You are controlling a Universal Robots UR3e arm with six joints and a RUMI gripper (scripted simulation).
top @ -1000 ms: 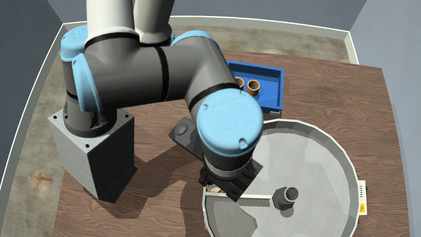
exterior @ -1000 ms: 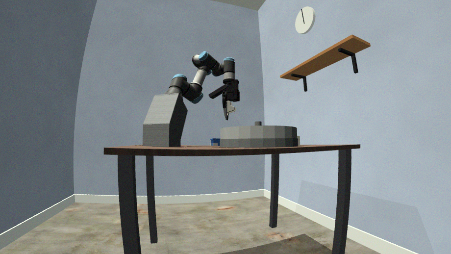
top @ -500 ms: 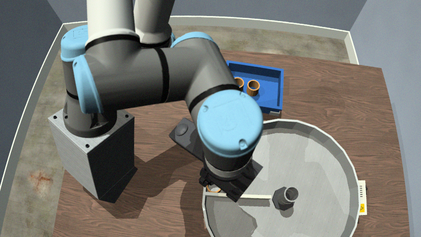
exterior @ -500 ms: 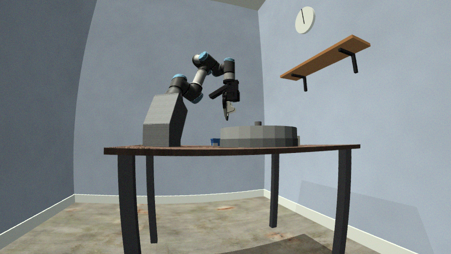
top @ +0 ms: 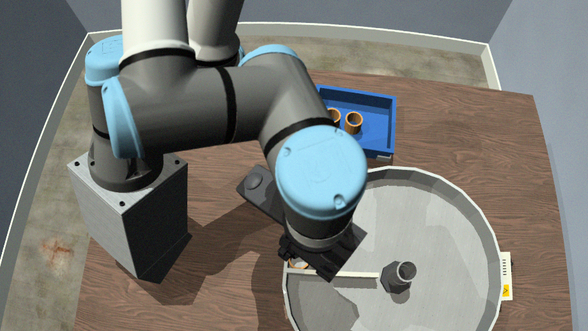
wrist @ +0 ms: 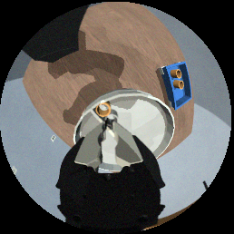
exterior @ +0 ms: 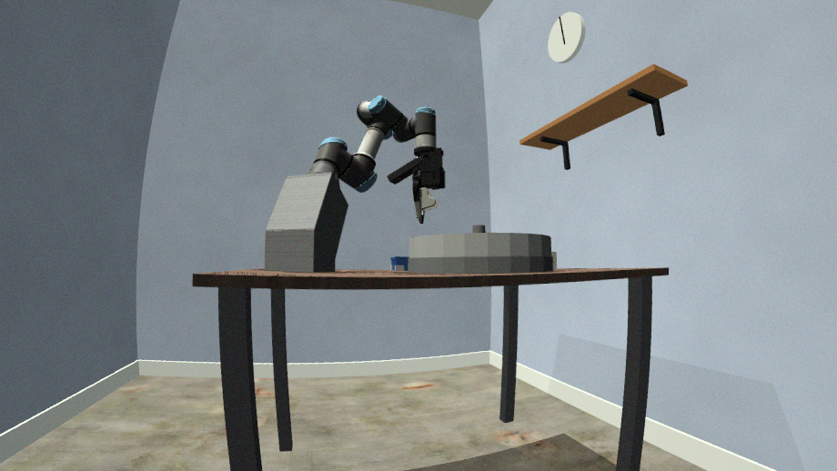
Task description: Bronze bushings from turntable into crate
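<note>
My gripper is shut and empty, above the near-left part of the turntable. Its fingers are hidden in the top view. One bronze bushing stands on the turntable by the rim, beside the cream bar, just beyond the fingertips in the wrist view. Two bronze bushings, one and another, stand in the blue crate. The arm partly hides the crate in the top view. I make out no separate steel bushing.
A dark hub with a hollow grey post rises at the turntable's middle. The raised rim surrounds the turntable. The crate lies beyond the rim. The metal arm pedestal stands left. A cream box sits against the right rim.
</note>
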